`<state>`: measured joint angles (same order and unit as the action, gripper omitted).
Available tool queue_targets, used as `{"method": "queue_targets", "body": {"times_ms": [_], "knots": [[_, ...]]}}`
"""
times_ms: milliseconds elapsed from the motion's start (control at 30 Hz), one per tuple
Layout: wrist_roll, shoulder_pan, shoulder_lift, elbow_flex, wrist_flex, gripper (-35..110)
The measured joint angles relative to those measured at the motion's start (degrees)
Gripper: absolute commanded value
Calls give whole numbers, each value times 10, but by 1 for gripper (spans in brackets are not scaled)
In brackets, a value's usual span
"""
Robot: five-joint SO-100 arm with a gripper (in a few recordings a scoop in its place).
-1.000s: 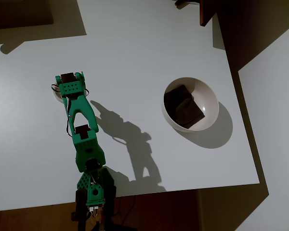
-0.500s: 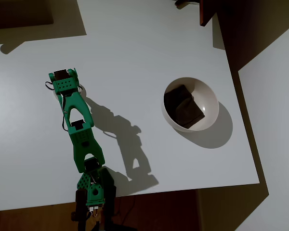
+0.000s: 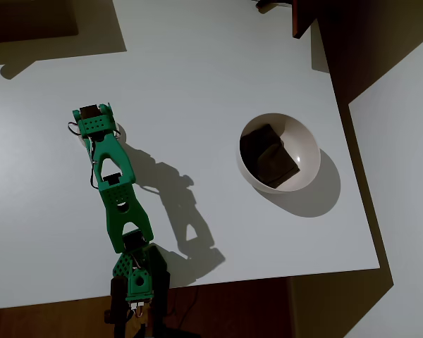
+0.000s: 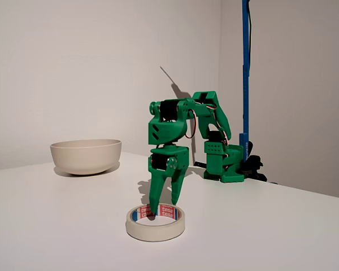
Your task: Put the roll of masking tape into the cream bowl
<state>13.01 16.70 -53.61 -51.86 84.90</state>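
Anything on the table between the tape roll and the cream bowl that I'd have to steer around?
No. In the overhead view the table between the roll of masking tape and the cream bowl is bare, apart from the arm's shadow.

White table (image 3: 197,70), blue vertical pole (image 4: 246,73) behind, plain pale wall (image 4: 73,68).

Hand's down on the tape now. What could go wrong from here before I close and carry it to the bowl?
1. In the fixed view the hand straddles the far wall of the roll of masking tape, one finger seemingly inside the core. A thin-wall pinch may let the roll tilt or slip.
2. The roll lies flat on the smooth table; closing off-centre may just push it.
3. The cream bowl already holds a dark brown thing, so the tape may land tilted.
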Motion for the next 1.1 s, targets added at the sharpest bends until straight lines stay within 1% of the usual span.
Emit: {"method": "queue_targets", "body": {"times_ms": [233, 400, 500, 533, 933, 1100], "knots": [[10, -1, 40, 2, -25, 20], [10, 1, 46, 11, -37, 8], [9, 7, 46, 12, -44, -6], [9, 7, 46, 12, -44, -8], [11, 5, 46, 13, -53, -8], [17, -6, 46, 42, -18, -8]]}}
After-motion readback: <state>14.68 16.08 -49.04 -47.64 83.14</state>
